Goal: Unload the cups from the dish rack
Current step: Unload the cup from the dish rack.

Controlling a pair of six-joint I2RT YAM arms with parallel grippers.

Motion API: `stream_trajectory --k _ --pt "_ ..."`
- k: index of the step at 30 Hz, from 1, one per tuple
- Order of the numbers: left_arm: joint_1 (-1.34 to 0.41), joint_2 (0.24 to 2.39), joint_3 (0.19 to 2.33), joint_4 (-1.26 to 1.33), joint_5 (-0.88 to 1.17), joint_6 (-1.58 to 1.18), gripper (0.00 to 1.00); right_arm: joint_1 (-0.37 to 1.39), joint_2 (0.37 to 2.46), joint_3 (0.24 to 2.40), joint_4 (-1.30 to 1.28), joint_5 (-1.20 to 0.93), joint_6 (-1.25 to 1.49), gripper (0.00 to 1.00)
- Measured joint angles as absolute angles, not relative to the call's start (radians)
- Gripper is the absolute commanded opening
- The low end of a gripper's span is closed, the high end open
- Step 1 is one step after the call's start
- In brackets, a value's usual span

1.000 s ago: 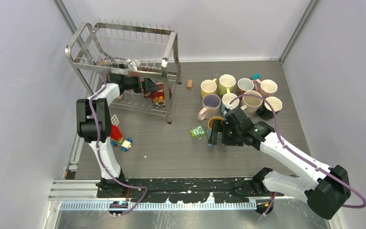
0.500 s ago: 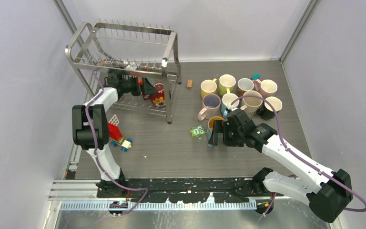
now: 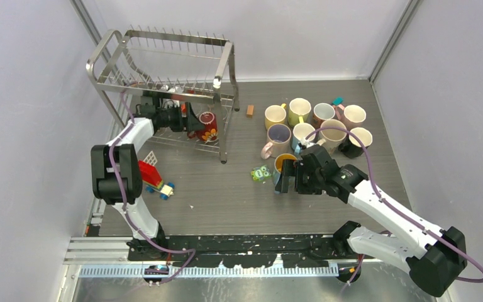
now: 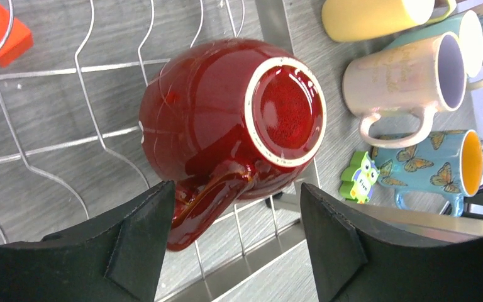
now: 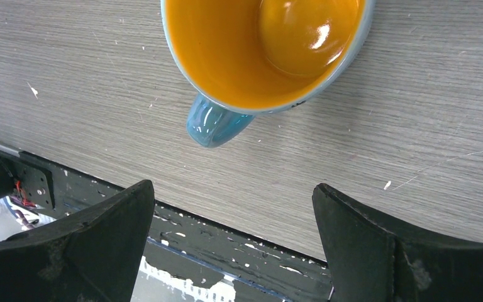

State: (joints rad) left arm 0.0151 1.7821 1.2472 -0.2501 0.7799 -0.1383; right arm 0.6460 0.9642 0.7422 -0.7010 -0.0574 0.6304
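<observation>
The steel dish rack (image 3: pixel 163 63) stands at the back left. On its lower tier stands a dark red cup (image 3: pixel 208 126) upside down, base towards the left wrist camera (image 4: pixel 226 119). My left gripper (image 3: pixel 192 119) reaches into that tier, jaws open (image 4: pixel 236 204), with the cup's handle (image 4: pixel 207 195) against the left finger and a gap to the right one. Several pastel cups (image 3: pixel 314 123) stand on the table at the right. My right gripper (image 3: pixel 283 181) hangs open (image 5: pixel 233 195) just in front of a teal cup with an orange inside (image 5: pixel 270 50), holding nothing.
A green owl block (image 3: pixel 261 172) lies left of the teal cup. A small orange block (image 3: pixel 249 110) sits beside the rack, and red toy blocks (image 3: pixel 154 179) lie near the left arm. Rack wires (image 4: pixel 100 145) surround the red cup. The table's front edge (image 5: pixel 226 233) runs in front of the right gripper.
The left gripper's jaws have narrowed around the red cup's handle, and the left arm's elbow has swung left. The right arm has hardly moved.
</observation>
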Motion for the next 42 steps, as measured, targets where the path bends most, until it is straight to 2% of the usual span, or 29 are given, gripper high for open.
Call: stream_trajectory --k 16,27,35,42 --pt "-0.019 1.714 1.186 -0.375 0.619 -0.050 0.49 0.646 0.936 0.740 -0.688 -0.077 0.630 1.00" --pt "-0.089 1.703 1.159 -0.376 0.479 -0.025 0.45 0.646 0.936 0.740 -0.688 -0.078 0.630 1.00" --pt "-0.118 1.701 1.148 -0.367 0.392 -0.019 0.26 0.646 0.936 0.740 -0.688 -0.077 0.630 1.00" --pt "-0.144 1.693 1.141 -0.339 0.343 -0.026 0.00 0.646 0.936 0.740 -0.688 -0.077 0.631 1.00"
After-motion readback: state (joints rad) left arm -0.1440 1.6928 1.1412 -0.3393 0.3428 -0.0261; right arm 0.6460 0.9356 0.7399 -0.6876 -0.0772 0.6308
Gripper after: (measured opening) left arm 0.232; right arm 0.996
